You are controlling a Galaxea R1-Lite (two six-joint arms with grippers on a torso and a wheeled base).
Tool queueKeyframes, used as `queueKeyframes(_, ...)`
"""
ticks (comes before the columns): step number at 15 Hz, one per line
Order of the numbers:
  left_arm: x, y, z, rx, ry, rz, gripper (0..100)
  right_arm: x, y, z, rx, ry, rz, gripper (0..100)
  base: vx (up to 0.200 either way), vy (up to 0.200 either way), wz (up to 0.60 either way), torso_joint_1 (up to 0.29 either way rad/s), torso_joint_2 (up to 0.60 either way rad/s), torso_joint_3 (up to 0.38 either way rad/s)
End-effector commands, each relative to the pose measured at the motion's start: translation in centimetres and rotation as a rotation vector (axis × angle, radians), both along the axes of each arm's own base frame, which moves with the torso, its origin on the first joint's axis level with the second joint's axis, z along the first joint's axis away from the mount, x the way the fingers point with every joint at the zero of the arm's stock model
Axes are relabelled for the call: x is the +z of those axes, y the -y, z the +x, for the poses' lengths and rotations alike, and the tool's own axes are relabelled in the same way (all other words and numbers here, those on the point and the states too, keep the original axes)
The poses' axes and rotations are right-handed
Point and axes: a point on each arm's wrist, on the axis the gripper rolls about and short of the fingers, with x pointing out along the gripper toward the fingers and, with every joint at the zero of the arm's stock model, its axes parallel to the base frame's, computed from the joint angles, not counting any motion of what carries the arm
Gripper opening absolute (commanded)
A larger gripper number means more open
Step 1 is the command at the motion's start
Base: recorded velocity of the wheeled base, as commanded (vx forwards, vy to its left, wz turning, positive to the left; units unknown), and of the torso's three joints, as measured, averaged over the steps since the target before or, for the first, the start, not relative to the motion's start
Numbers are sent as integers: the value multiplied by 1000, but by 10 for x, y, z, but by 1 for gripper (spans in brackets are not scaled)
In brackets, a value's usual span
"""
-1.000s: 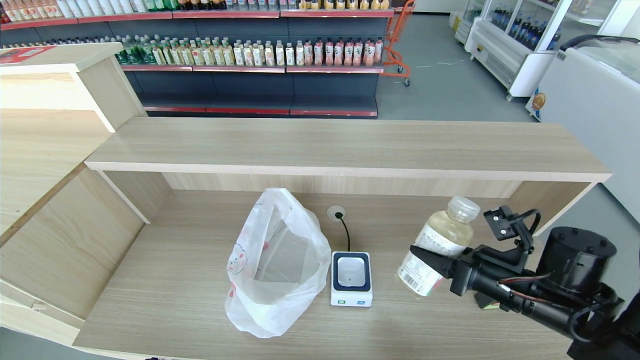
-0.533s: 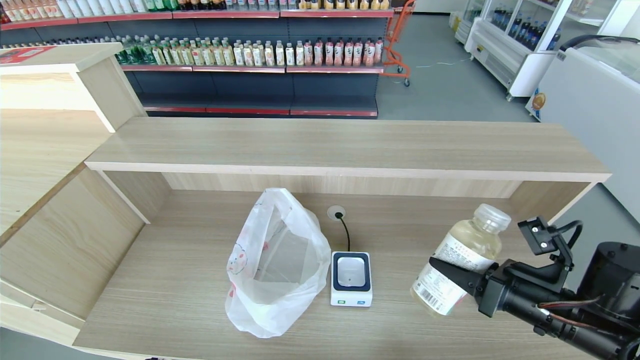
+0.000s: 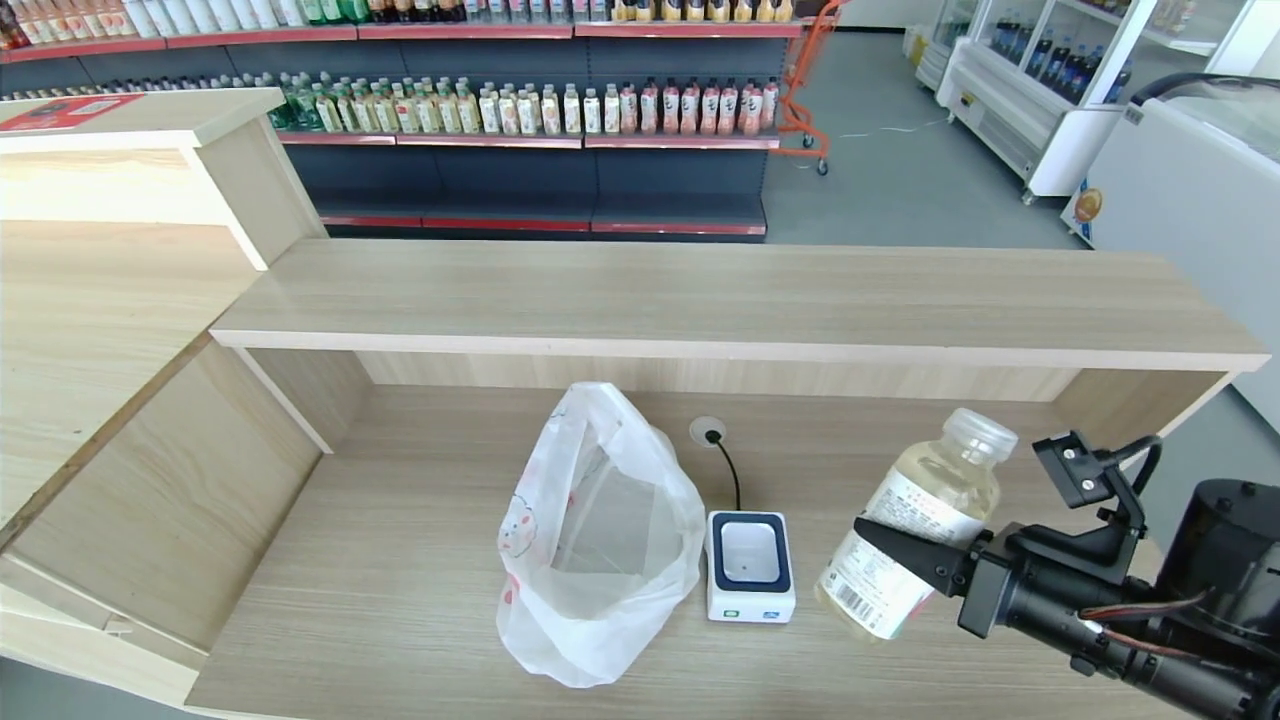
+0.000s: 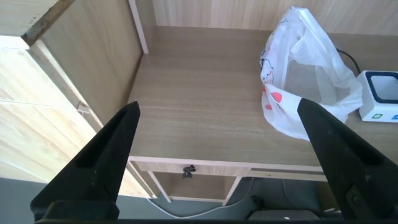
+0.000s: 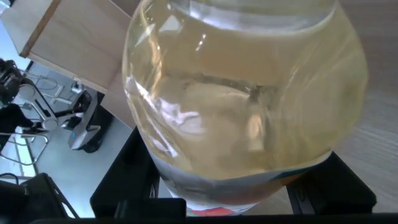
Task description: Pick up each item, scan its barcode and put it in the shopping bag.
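Above the right end of the counter (image 3: 400, 560), I had the bottle (image 3: 935, 490) clamped around its lower half in the right gripper (image 3: 890, 560). It was tilted with the cap up and away from me, clear of the wood and just to the right of the scanner (image 3: 750, 565). The barcode (image 3: 862, 598) sat low on the label and faced toward me rather than at the scanner's window, so I judged the scan not yet made. To do it well, I reckoned I should carry the bottle left until its lower end hung over the window. Then I would roll the wrist so the striped patch looked straight down at the glass, close but not touching, and pause for a read. The pale liquid would slosh, so a slow turn seemed wise, and I meant to keep the near finger off the code. The shopping bag (image 3: 600, 540) stood open just left of the scanner, which made the drop afterwards a short move. The left gripper (image 4: 214, 162) hung empty with its jaws spread wide over the counter's left front, well apart from the bottle.
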Motion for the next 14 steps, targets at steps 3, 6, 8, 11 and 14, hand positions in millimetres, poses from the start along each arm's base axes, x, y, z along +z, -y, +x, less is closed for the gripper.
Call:
queueKeyframes(3, 0, 0, 0, 0, 2, -2, 100, -1, -7, 19, -1, -64, -21, 0, 0, 67, 0, -1, 1, 1)
queueKeyframes(6, 0, 0, 0, 0, 2, -2, 100, -10, -17, 40, -24, -101, -45, 0, 0, 0, 0, 0, 0, 0)
queueKeyframes(8, 0, 0, 0, 0, 2, -2, 100, -19, -23, 48, -14, -119, -64, 0, 0, 0, 0, 0, 0, 0)
queueKeyframes(11, 0, 0, 0, 0, 2, -2, 100, -35, -29, 62, 0, -108, -129, 0, 0, 0, 0, 0, 0, 0)
queueKeyframes(14, 0, 0, 0, 0, 2, -2, 100, -42, -44, 84, 14, -94, -125, 0, 0, 0, 0, 0, 0, 0)
